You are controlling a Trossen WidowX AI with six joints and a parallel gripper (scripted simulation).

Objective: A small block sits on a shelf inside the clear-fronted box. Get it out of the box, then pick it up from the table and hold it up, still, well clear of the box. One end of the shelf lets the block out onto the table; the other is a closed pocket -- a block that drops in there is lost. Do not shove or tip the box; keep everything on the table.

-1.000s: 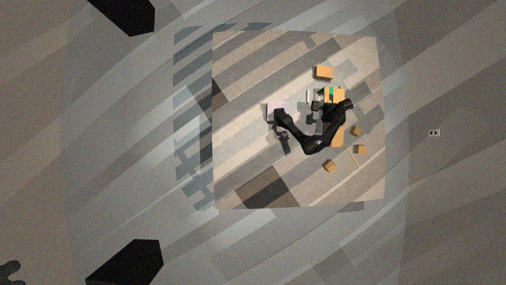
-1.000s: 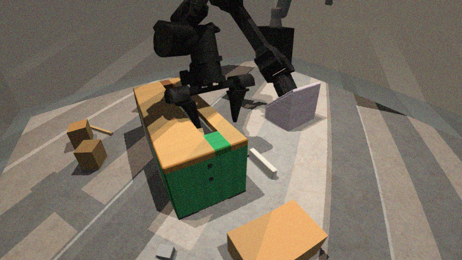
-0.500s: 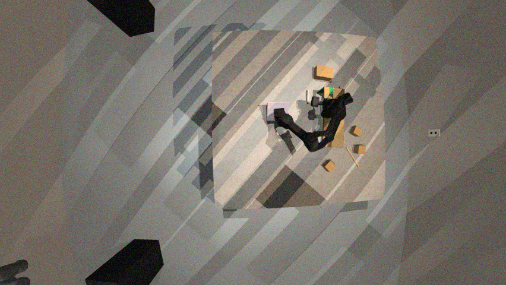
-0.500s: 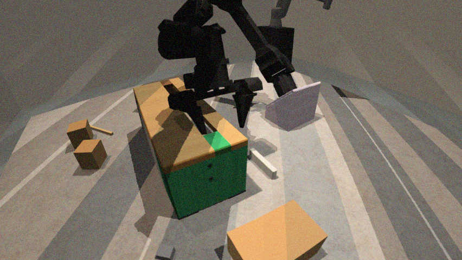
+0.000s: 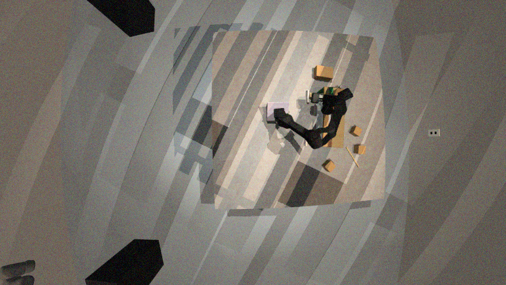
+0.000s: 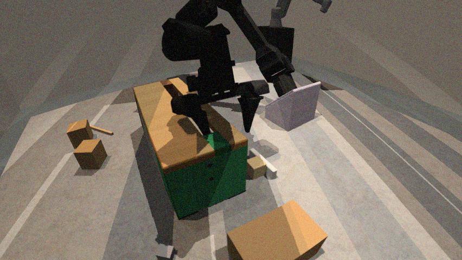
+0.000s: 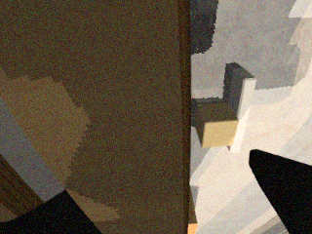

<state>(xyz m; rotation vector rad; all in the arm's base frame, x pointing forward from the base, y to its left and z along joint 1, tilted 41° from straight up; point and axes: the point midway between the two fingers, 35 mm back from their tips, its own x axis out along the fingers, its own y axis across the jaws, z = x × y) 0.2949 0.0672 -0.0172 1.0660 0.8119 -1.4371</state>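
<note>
The small tan block [image 6: 256, 167] [image 7: 219, 133] sits on the table just outside the box's clear front, near the green end, against or very close to a white strip [image 6: 270, 165] [image 7: 248, 93]. The box [image 5: 338, 138] [image 6: 200, 193] [image 7: 122, 44] stands upright with a wooden top, a slot in it and a green end wall. My gripper [image 6: 226, 132] [image 7: 181, 164] is open and empty. One finger is over or in the top slot near the green patch; the other hangs outside the front, above and behind the block. The finger's depth in the slot cannot be told.
A large orange block [image 5: 323, 72] [image 6: 277, 232] lies off the green end. Several small cubes, including one [image 5: 359, 149] [image 6: 90, 155], and a thin stick [image 5: 352, 157] [image 6: 101, 130] lie behind the box. A pale lilac panelled object [image 5: 271, 105] [image 6: 290, 108] stands by the arm's base.
</note>
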